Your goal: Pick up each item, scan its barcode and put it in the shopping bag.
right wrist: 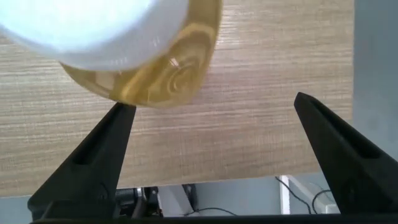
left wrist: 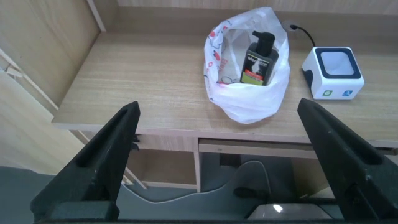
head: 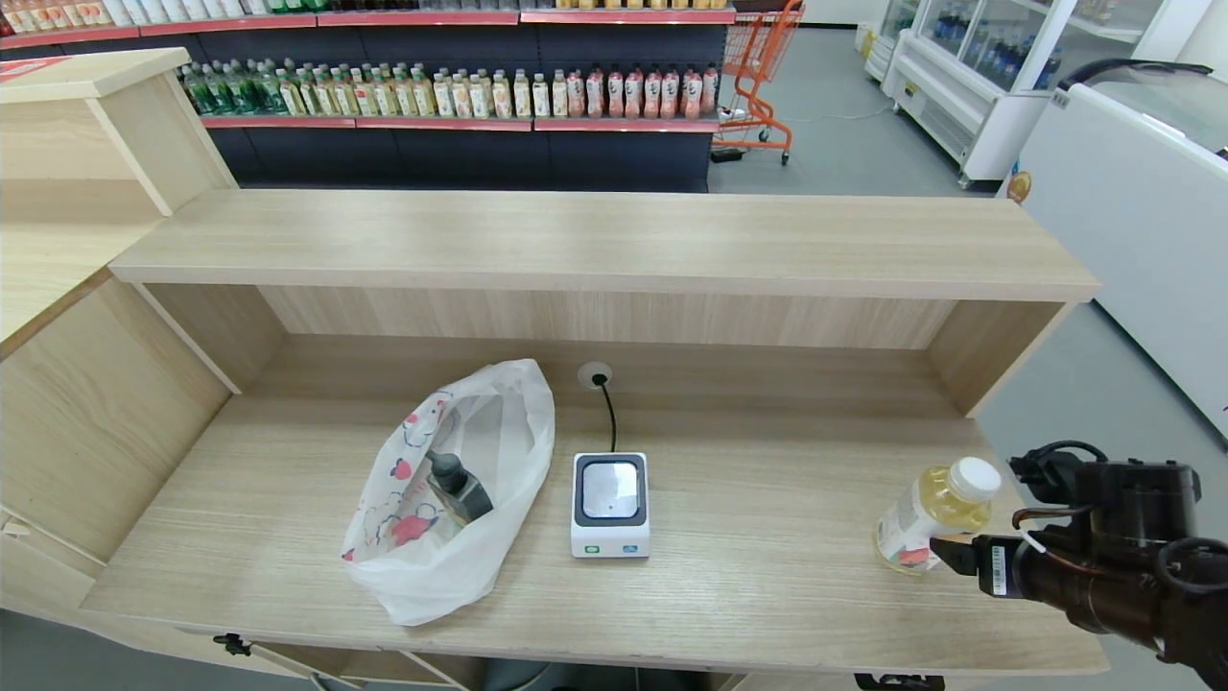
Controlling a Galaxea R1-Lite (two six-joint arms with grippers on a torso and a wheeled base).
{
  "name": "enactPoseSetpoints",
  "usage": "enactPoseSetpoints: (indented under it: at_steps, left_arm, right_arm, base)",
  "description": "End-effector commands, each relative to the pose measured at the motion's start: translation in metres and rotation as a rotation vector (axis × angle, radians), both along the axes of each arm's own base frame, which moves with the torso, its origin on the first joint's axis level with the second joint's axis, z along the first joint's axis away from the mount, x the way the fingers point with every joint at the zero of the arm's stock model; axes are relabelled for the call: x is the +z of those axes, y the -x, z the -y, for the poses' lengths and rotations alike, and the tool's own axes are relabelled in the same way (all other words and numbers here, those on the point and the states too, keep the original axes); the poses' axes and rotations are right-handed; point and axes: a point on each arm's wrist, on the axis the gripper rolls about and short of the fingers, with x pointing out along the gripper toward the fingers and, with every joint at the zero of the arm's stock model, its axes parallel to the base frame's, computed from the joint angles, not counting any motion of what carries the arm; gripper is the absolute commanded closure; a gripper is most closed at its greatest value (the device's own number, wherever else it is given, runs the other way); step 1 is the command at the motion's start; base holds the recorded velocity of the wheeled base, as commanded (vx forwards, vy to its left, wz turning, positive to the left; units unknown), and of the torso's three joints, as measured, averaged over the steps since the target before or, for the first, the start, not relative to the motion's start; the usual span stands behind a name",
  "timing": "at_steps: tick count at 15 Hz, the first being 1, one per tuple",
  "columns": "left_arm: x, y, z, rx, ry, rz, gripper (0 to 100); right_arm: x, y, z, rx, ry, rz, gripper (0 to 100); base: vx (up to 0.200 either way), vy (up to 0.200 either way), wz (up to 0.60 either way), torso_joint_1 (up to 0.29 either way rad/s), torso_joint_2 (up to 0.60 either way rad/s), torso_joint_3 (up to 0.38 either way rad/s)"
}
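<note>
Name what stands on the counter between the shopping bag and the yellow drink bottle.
In the head view, the white barcode scanner stands between shopping bag and drink bottle, nearer the bag; from scanner to bottle the counter is bare.

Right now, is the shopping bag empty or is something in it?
Not empty. A dark pump bottle sits inside the open shopping bag.

The yellow bottle (right wrist: 168,68) is cut off at the edge, its white cap (right wrist: 93,31) blurred.
</note>
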Motion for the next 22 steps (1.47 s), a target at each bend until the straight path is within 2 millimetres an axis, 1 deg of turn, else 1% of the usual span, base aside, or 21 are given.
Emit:
enactPoseSetpoints:
  at_steps: [1, 3, 7, 10, 11, 13, 15, 22]
  left_arm:
    - [0.000, 0.000, 0.000, 0.002, 0.000, 0.000, 0]
    - [0.000, 0.000, 0.000, 0.000, 0.000, 0.000, 0]
    - [0.000, 0.000, 0.000, 0.000, 0.000, 0.000, 0]
    - [0.000, 0.000, 0.000, 0.000, 0.000, 0.000, 0]
    - [0.000, 0.000, 0.000, 0.000, 0.000, 0.000, 0]
    - [0.000, 0.000, 0.000, 0.000, 0.000, 0.000, 0]
    - [0.000, 0.000, 0.000, 0.000, 0.000, 0.000, 0]
    - [0.000, 0.000, 0.000, 0.000, 0.000, 0.000, 0]
  right_arm:
    - [-0.008, -0.009, -0.008, 0.038, -0.004, -0.004, 0]
    - [-0.005, -0.013, -0.015, 0.088, -0.023, 0.045, 0]
    - [-0.007, -0.015, -0.023, 0.104, -0.052, 0.047, 0]
    - [-0.015, -0.022, -0.033, 0.042, -0.103, 0.099, 0]
    - [-0.018, -0.022, -0.039, 0.022, -0.120, 0.102, 0]
    - [-0.023, -0.024, -0.048, -0.013, -0.123, 0.113, 0]
    - [-0.028, -0.030, -0.053, -0.016, -0.121, 0.163, 0]
    - [-0.033, -0.043, -0.055, 0.015, -0.080, 0.240, 0]
  base:
    - [0.000, 0.000, 0.00, 0.000, 0.00, 0.000]
    - [0.000, 0.000, 0.00, 0.000, 0.00, 0.000]
    - [0.000, 0.000, 0.00, 0.000, 0.00, 0.000]
    - [0.000, 0.000, 0.00, 0.000, 0.00, 0.000]
    - [0.000, 0.000, 0.00, 0.000, 0.00, 0.000]
    - [0.000, 0.000, 0.00, 0.000, 0.00, 0.000]
    - [0.000, 0.000, 0.00, 0.000, 0.00, 0.000]
    - [0.000, 0.000, 0.00, 0.000, 0.00, 0.000]
